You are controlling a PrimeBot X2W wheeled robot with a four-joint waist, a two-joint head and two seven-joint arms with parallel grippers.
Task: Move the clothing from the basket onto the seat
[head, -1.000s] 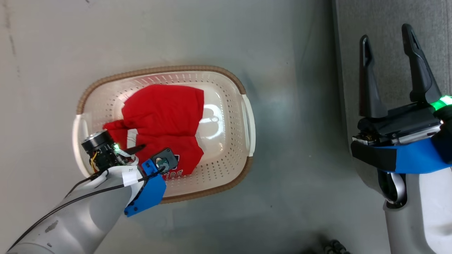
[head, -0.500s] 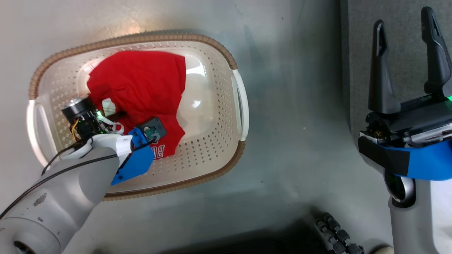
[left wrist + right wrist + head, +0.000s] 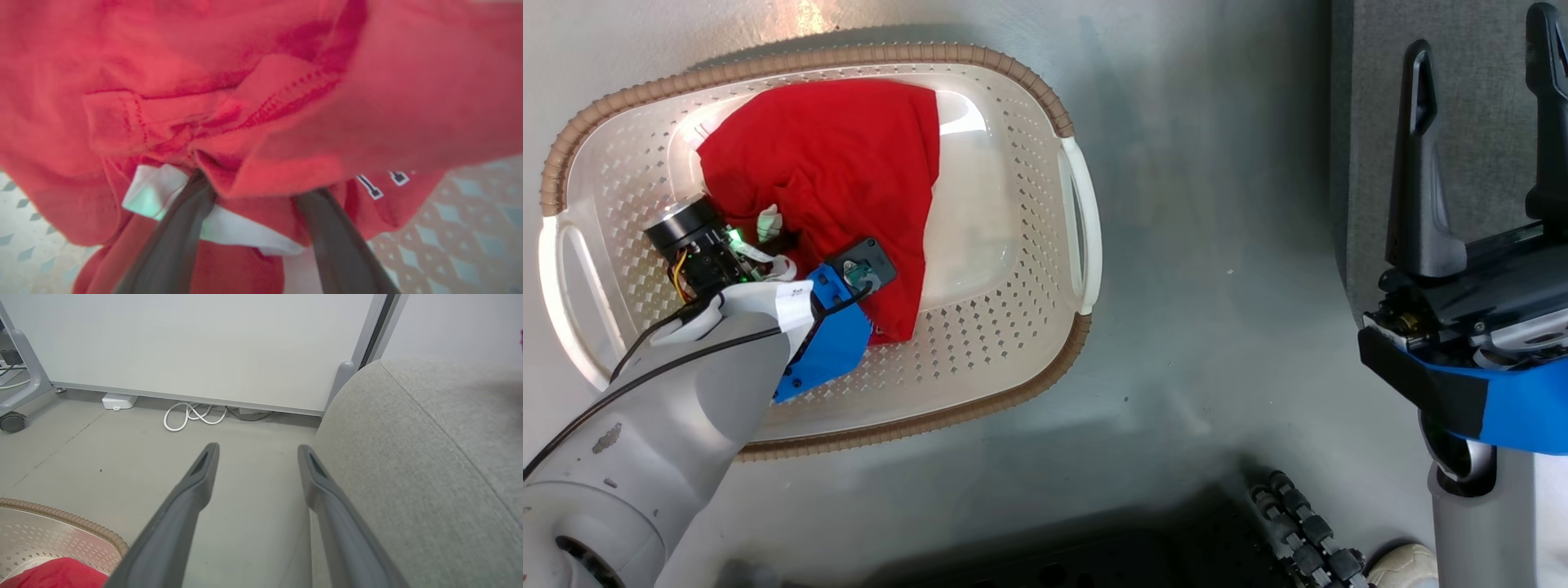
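Here, in the head view, the clothing (image 3: 833, 163) is a crumpled red heap with a scrap of white trim. It lies in the left half of the cream basket (image 3: 1013, 327), which stands on the grey floor (image 3: 1217, 245). The left claw (image 3: 783, 243) reaches down into the basket at the heap's near-left edge. The right claw (image 3: 1484, 37) hangs well apart, fingers spread and empty, over the edge of the grey seat (image 3: 1478, 122).

In the left wrist view, red folds with stitched hems and a white band crowd the left claw (image 3: 255, 188). A bunched fold sits between the two fingers, whose tips are buried in cloth, but the claw does not grip it yet. Perforated basket bottom (image 3: 470, 228) shows beneath.

In the right wrist view, the right claw (image 3: 257, 448) gapes over the floor beside the seat (image 3: 429, 457). A corner of clothing (image 3: 57, 573) lies in the basket (image 3: 61, 539) at lower left.
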